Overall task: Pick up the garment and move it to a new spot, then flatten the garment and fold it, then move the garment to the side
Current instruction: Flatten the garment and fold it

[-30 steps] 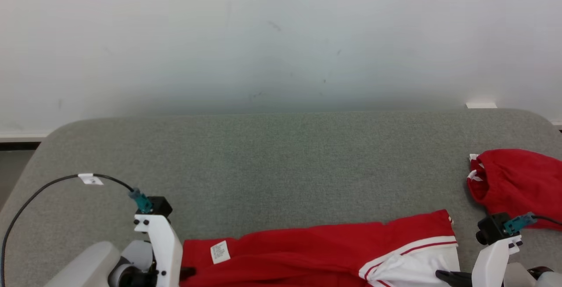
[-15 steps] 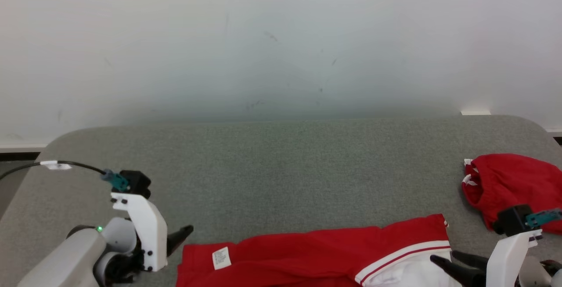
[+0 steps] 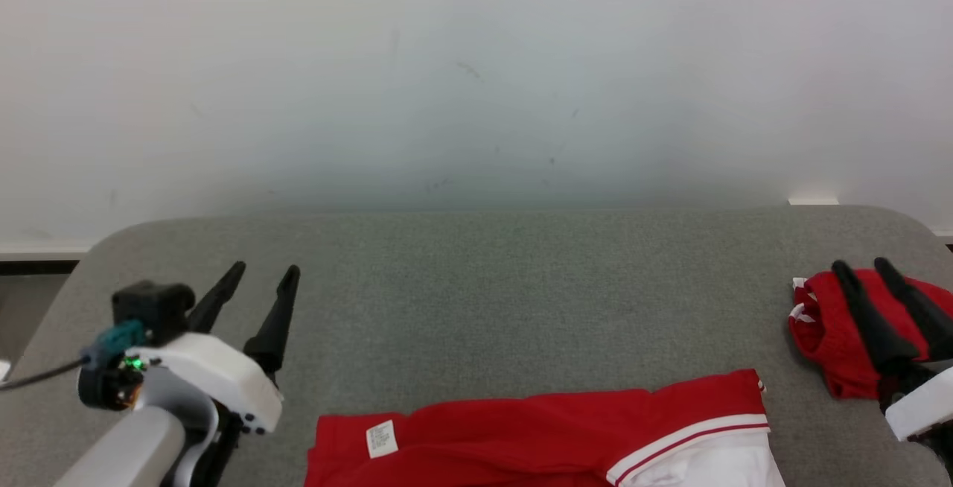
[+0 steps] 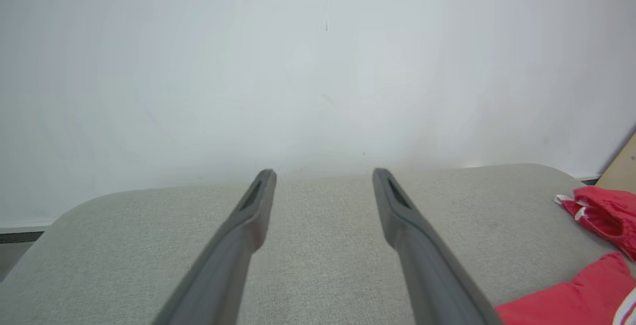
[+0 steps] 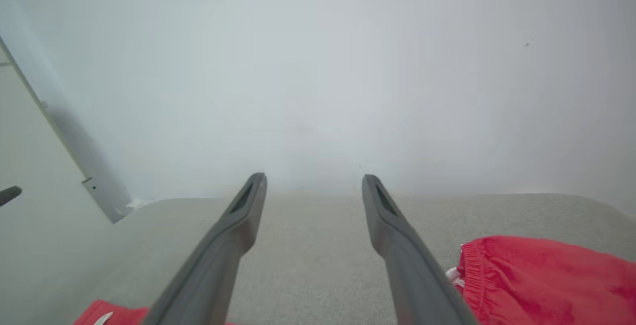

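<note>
A: So, where's the garment (image 3: 536, 435)?
B: Spread along the table's (image 3: 484, 286) near edge, label (image 3: 381, 438) up. It looks flattened. Whether it's folded, I can't tell.
A: Grippers?
B: Left gripper (image 3: 266, 269) is wide and empty, near the left edge. Right gripper (image 3: 861, 263) is wide and empty, by another red bundle (image 3: 826, 330) at the right edge. Moving the garment aside remains, I judge.
</note>
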Robot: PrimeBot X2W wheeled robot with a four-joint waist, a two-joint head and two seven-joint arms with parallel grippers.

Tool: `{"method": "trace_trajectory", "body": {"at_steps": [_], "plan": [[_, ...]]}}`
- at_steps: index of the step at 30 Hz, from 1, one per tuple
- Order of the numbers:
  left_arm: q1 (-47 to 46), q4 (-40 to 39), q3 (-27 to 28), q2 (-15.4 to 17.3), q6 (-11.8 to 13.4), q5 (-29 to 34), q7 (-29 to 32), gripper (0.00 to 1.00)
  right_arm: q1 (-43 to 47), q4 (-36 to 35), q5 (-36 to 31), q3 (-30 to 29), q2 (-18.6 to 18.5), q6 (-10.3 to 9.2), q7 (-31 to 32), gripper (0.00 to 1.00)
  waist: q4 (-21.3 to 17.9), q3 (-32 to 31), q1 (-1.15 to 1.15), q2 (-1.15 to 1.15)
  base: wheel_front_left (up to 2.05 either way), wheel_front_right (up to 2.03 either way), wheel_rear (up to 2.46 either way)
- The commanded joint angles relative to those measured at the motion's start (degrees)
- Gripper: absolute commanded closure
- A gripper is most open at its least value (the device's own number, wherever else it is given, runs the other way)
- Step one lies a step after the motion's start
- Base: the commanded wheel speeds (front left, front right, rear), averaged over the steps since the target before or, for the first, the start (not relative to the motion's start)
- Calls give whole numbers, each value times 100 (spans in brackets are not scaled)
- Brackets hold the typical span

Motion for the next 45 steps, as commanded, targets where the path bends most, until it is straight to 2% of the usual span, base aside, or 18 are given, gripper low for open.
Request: {"method": "trace_trajectory", "body": {"at_steps": [1, 4, 7, 10, 14, 17, 21, 27, 31, 36, 42, 45], "plan": [[214, -73, 38, 0, 83, 56, -196, 0, 190, 79, -35, -246, 148, -11, -59, 0, -2, 6, 0, 0, 0, 0, 0], [567, -312, 234, -42, 446, 296, -673, 0, 558, 228, -607, -1430, 648, -11, -101, 0, 2, 46, 0, 0, 0, 0, 0], [1010, -494, 558, -188, 717, 546, -795, 0, 1172, 99, -1533, -2350, 1301, -10, -100, 0, -25, 86, 0, 0, 0, 0, 0], [1414, -936, 1159, -509, 835, 1102, -796, 0, 1725, -45, -2407, -3023, 1847, -10, -102, 0, -29, 131, 0, 0, 0, 0, 0], [2066, -1254, 1801, -1022, 768, 1771, -794, 0, 2341, -70, -3381, -3538, 2476, -11, -104, 0, -42, 166, 0, 0, 0, 0, 0], [2495, -1295, 2156, -1465, 558, 2088, -795, 0, 2634, 81, -3697, -3699, 2855, -10, -103, 0, -74, 187, 0, 0, 0, 0, 0], [2780, -1256, 2565, -1962, 217, 2408, -796, 0, 2740, 312, -3907, -3683, 3059, -8, -104, 0, -86, 229, 0, 0, 0, 0, 0], [2823, -1196, 2988, -2437, -341, 2833, -796, 0, 2447, 764, -3722, -3502, 3063, -8, 15, 0, -35, 257, 0, 0, 0, 0, 0], [2781, -1120, 3184, -2625, -639, 3078, -797, 0, 2156, 1324, -3703, -3398, 3065, -8, 473, 0, 18, 281, 0, 0, 0, 0, 0], [2729, -1123, 3403, -2822, -884, 3246, -797, 0, 1756, 2079, -3738, -3397, 3203, -7, 1033, 0, 146, 295, 0, 0, 0, 0, 0], [2693, -1013, 3544, -2950, -1103, 3409, -796, 0, 1391, 2913, -3820, -3487, 3335, -7, 1562, 0, 322, 296, 0, 0, 0, 0, 0], [2688, -975, 3602, -2977, -1165, 3463, -796, 0, 1266, 3301, -3776, -3438, 3431, -7, 2031, 0, 392, 293, 0, 0, 0, 0, 0]]}}
